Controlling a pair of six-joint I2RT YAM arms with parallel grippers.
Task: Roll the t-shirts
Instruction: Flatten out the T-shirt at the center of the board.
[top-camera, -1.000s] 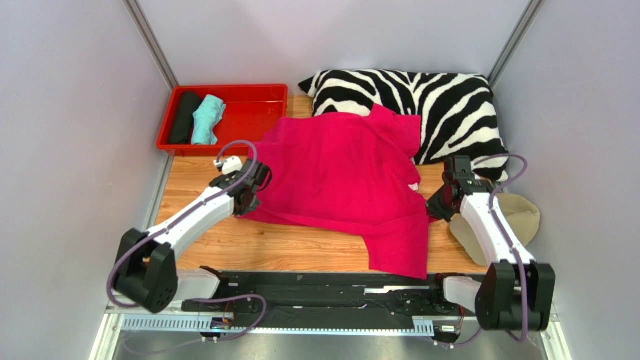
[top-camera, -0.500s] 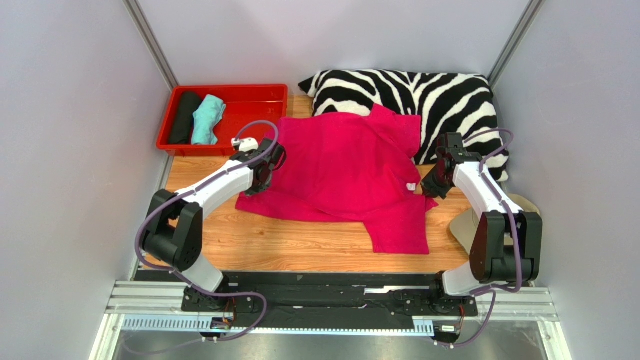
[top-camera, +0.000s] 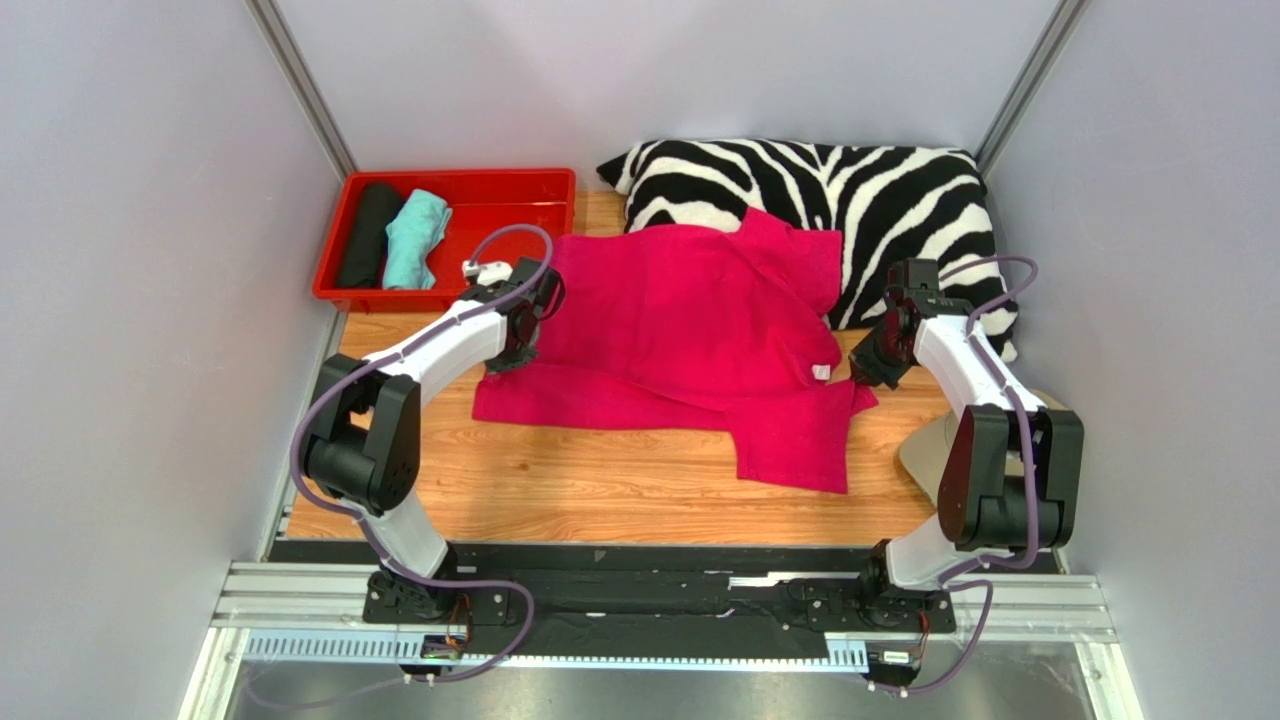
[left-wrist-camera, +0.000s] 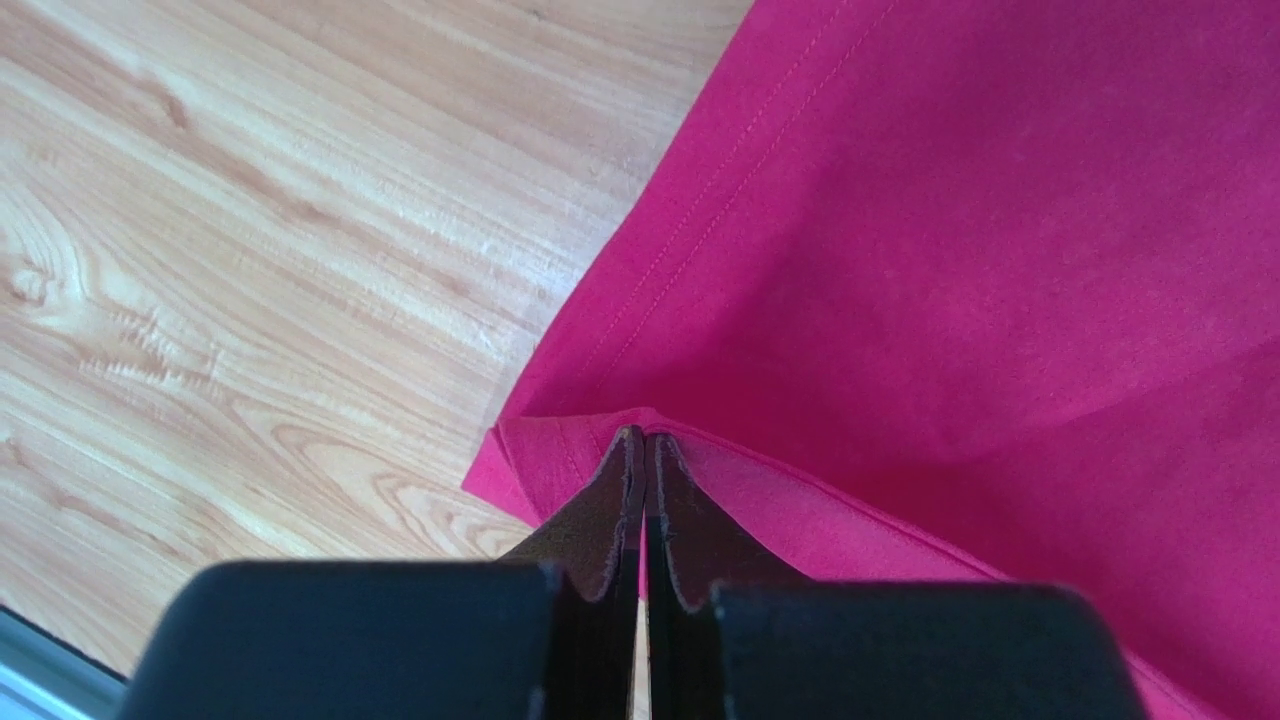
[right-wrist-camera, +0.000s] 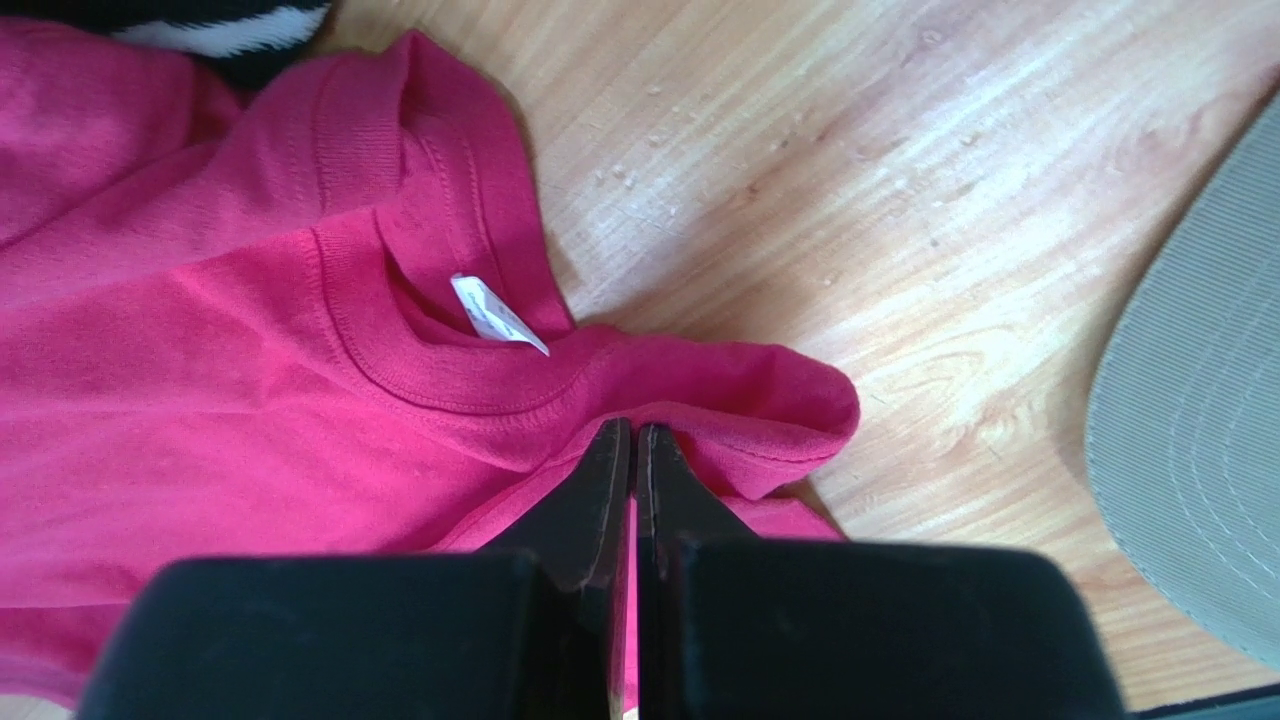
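The hot-pink t-shirt (top-camera: 676, 338) lies across the middle of the wooden table, its far edge against the zebra pillow, its near half folded back over itself. My left gripper (top-camera: 519, 353) is shut on the shirt's left hem edge (left-wrist-camera: 639, 450). My right gripper (top-camera: 872, 368) is shut on the shirt's fabric beside the collar (right-wrist-camera: 631, 435), near the white neck tag (right-wrist-camera: 496, 312). A black roll (top-camera: 365, 233) and a mint-green roll (top-camera: 415, 237) lie in the red tray.
The red tray (top-camera: 496, 225) stands at the back left. The zebra-striped pillow (top-camera: 842, 203) lies at the back right. A beige cap (top-camera: 932, 450) sits by the right arm and shows at the right wrist view's edge (right-wrist-camera: 1202, 420). Grey walls enclose both sides.
Both grippers have moved away from me with the shirt's near edge, folding it back over the rest. The shirt now covers less of the near table.
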